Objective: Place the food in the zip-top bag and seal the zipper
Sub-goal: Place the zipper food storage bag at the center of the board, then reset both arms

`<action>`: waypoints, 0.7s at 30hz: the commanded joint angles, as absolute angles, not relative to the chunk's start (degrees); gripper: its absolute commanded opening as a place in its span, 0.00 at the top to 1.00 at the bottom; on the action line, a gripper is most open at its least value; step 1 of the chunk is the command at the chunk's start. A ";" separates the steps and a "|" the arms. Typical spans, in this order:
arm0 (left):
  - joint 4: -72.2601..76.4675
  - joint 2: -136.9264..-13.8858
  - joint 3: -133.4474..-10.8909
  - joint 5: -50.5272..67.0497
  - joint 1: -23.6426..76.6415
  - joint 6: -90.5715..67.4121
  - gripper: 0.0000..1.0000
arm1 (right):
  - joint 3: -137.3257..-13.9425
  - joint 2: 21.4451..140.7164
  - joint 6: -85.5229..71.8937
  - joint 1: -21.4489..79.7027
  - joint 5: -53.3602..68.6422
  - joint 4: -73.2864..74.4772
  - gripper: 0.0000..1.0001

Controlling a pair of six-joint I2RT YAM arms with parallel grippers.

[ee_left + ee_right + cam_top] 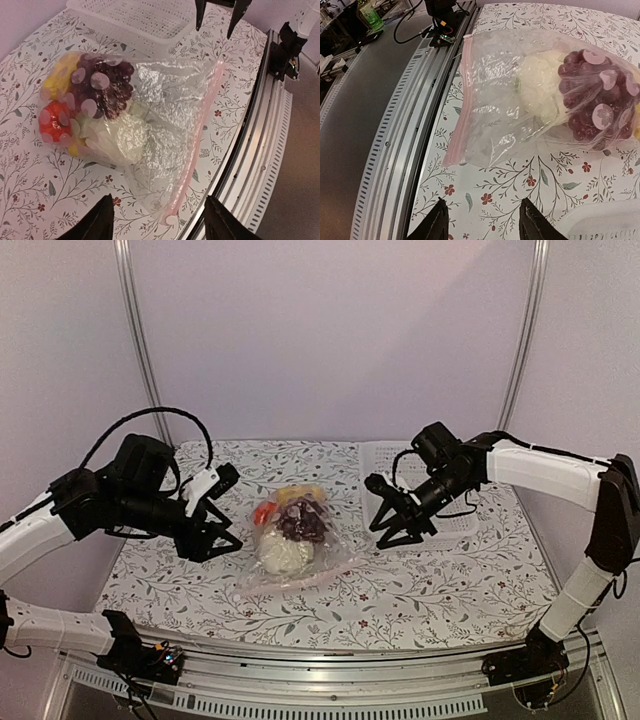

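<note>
Floral-printed cloth covers the table (pixel 450 590), and nearest its front rail lies the zip-top bag (pixel 290 540), flat on its side with the zipper (pixel 197 135) along the bag's near edge. In both wrist views the pink strip runs straight and unbroken from corner to corner and looks pressed together, though whether every bit of it has clicked shut cannot be told. Just behind the zipper, inside the bag, sits the white cauliflower (pixel 285 552), then the dark grape bunch (pixel 300 525) with a red piece (pixel 265 512) at its left, and the yellow pieces (pixel 300 495) at the bag's far end. No food shows outside the bag. The left gripper (pixel 158 197) hangs to the left of the bag, its fingers spread with nothing between them; the right gripper (pixel 481 202) hangs to the bag's right, likewise spread and empty, neither touching the plastic. Beyond the bag's right side stands the white mesh basket (pixel 385 455). Judged from this, loading is done and sealing looks finished or nearly so; only a check of the seal seems left.
</note>
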State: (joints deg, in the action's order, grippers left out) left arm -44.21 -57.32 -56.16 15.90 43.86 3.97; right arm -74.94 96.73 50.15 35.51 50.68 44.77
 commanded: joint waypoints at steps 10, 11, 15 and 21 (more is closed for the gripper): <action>-28.84 -47.04 -57.61 -25.13 44.14 -2.11 0.12 | -72.97 76.89 25.24 17.75 36.76 25.66 0.01; -27.63 -47.64 -57.88 -27.10 44.12 -1.96 0.10 | -72.95 76.51 20.37 15.63 35.09 22.69 0.01; -23.85 -50.22 -59.62 -32.95 44.08 -2.68 0.01 | -74.19 75.48 9.16 14.06 22.66 17.69 0.01; -20.92 -52.94 -59.91 -37.88 44.08 -8.78 0.00 | -72.36 72.29 6.92 14.06 17.96 14.04 0.01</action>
